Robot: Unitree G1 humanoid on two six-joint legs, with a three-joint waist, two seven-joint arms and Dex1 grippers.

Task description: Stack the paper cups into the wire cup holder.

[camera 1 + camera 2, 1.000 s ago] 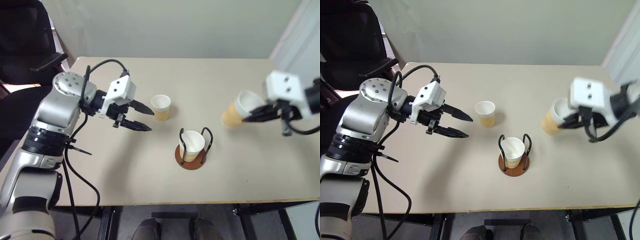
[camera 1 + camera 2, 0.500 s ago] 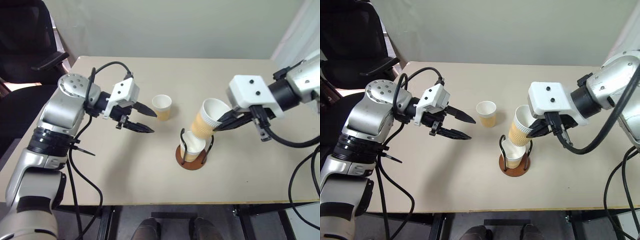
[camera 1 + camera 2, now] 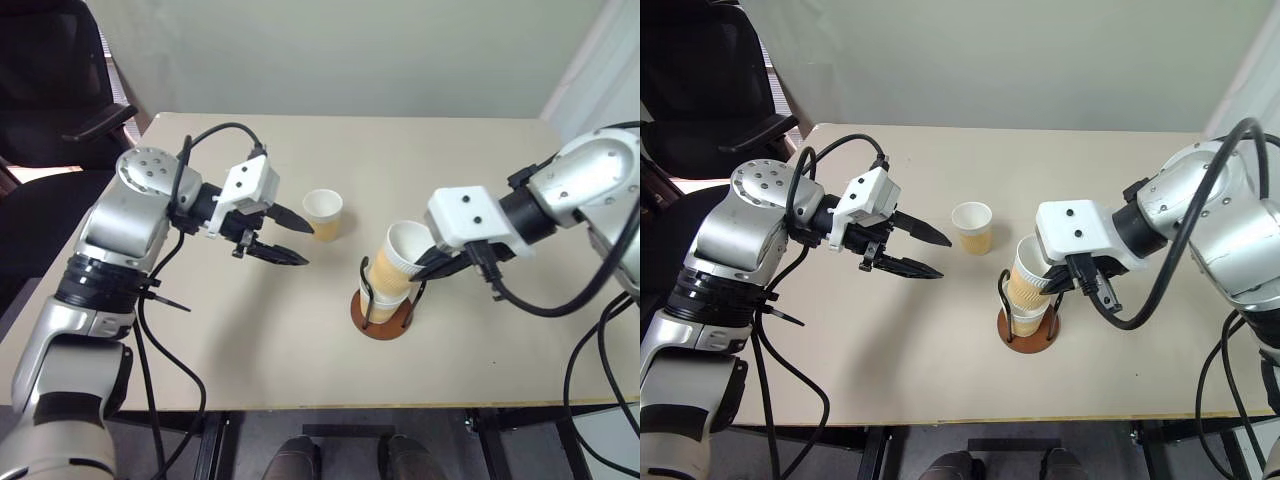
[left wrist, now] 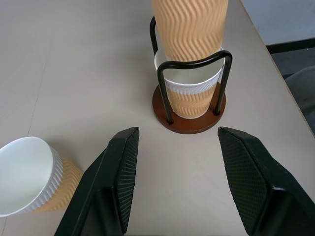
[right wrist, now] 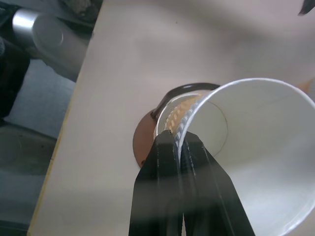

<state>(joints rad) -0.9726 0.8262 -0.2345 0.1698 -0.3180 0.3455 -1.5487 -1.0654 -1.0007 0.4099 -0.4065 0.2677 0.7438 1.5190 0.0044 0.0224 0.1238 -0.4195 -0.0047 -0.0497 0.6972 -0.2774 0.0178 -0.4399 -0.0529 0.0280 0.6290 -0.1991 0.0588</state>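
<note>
Table (image 3: 300, 350): we see a beige top carrying everything; a dark chair (image 3: 50, 80) stands off its left corner.

Left gripper (image 3: 290, 238): it hangs above the table left of the spare cup, its two black fingers (image 4: 123, 167) spread apart and holding nothing.

Right gripper (image 3: 1055, 283): its fingers are pressed together on the rim of the carried cup, one inside the wall and one outside, as the right wrist view shows.

Holder (image 3: 380, 315): a red-brown disc with two thin black wire loops, standing near the table's middle, with one cup (image 4: 189, 93) already seated upright in it.

Carried cup (image 3: 398, 262): tilted, mouth leaning toward the right arm, its base entering the mouth of the seated cup between the loops; we judge it is not yet fully nested.

Spare cup (image 3: 322, 214): upright on the table, apart from the holder, beyond it and toward the left arm, just ahead of the left fingertips.

Handling: we judge these cups light, thin-walled and easy to crush or dent, with a ribbed outer wall that gives some grip. A pinch at the rim, where the paper is rolled and stiffest, looks the sound place to hold.

Risk: we think the tilt could jam the cup against a loop or tip the light holder.
</note>
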